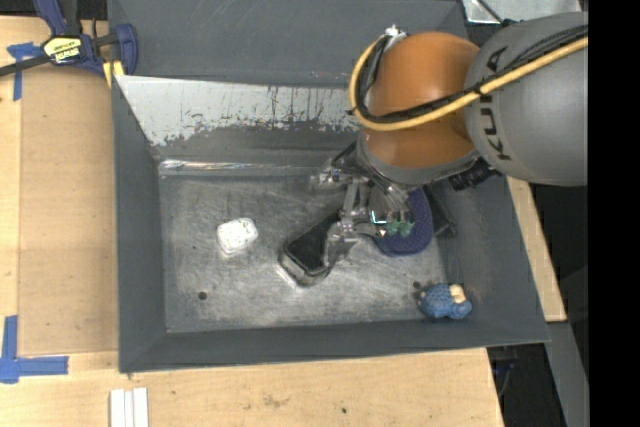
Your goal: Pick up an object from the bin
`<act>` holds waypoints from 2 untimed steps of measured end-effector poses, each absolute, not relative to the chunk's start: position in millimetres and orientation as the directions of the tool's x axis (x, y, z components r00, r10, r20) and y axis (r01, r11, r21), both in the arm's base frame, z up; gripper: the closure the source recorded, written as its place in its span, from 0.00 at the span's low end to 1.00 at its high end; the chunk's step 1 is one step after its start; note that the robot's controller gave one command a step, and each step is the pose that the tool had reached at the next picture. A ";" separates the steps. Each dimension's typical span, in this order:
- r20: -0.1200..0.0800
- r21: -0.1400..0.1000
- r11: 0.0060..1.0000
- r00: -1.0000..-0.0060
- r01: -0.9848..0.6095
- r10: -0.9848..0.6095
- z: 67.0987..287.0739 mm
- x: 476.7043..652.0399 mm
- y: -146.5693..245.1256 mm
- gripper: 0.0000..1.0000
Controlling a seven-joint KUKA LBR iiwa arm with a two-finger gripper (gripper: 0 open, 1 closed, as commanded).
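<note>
- Front right corner of the bin (140, 245): a small blue toy (443, 301) with a yellowish patch lies alone on the floor, well apart from the hand.
- Middle of the floor, left: a small white lump (237, 237), crumpled or moulded, lies by itself, near the black slab but not touching it.
- Middle of the floor, centre: a flat black slab (308, 253) with rounded corners and a pale rim, like a phone or a case, lies slantwise, its lower end toward the front and its upper end toward the right.
- Just above that upper end: the hand (347, 227) hangs low, at or touching the slab; whether it is apart or together cannot be told, and nothing can be made out in its grip.
- Handling, as a judgement: the slab looks stiff, smooth and thin, so it is likely to slip and offers little height. A hold across its narrow width, on the two long edges near the middle, seems safest; a hold at the very end may let it swing or tip out.
- Right of the hand, partly under it: a dark purple rounded thing (415, 233), perhaps soft, lies close enough to be caught by mistake.
- Farther back and above: the orange cover (415, 100) and the grey arm (540, 105) reach in from the right.
</note>
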State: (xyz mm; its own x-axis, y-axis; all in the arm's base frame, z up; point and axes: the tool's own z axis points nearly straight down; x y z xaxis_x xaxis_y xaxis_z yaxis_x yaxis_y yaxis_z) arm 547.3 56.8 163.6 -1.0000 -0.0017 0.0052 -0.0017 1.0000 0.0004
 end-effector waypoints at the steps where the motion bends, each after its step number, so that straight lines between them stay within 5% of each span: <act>1: -0.016 0.002 0.998 -0.998 -0.055 -0.055 120.5 538.5 50.9 0.00; 2: -0.007 0.004 0.951 -0.951 0.310 0.310 170.5 555.2 67.4 0.00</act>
State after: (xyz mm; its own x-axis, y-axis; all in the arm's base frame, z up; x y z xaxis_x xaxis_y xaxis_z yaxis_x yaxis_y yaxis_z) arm 555.2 67.4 170.5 -0.9508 0.3096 -0.0069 0.3096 0.9509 0.0036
